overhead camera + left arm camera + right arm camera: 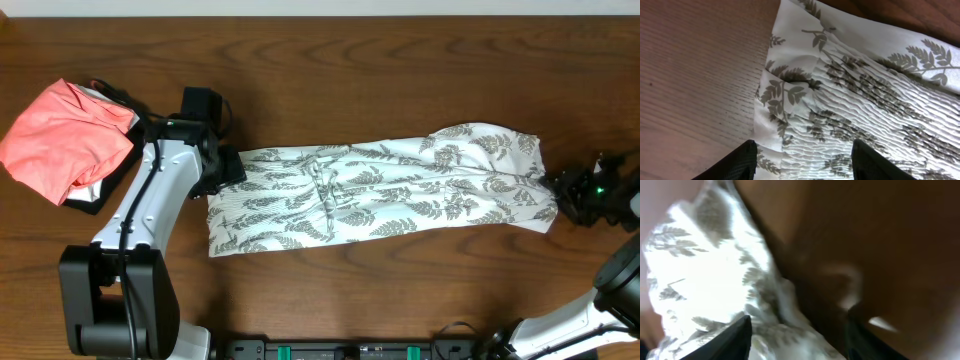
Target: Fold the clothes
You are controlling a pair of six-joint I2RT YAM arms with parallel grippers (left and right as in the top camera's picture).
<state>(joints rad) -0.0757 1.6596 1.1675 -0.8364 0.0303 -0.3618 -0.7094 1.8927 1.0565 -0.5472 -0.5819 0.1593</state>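
Observation:
The clothes, a long white dress (380, 190) with grey-green fern print, lie stretched left to right across the wooden table (400, 90). My left gripper (228, 168) sits at the dress's left end, over the smocked top edge (855, 105). Its jaws stand open (805, 162), with the fabric lying flat beneath them. My right gripper (562, 192) is at the right end by the hem. In the blurred right wrist view its jaws (797, 340) are apart, with bunched fabric (715, 265) between and beyond them.
A coral-pink folded garment (62, 135) rests on a black garment (92, 195) at the far left, beside my left arm (150, 200). The arm bases (120, 300) stand along the front edge.

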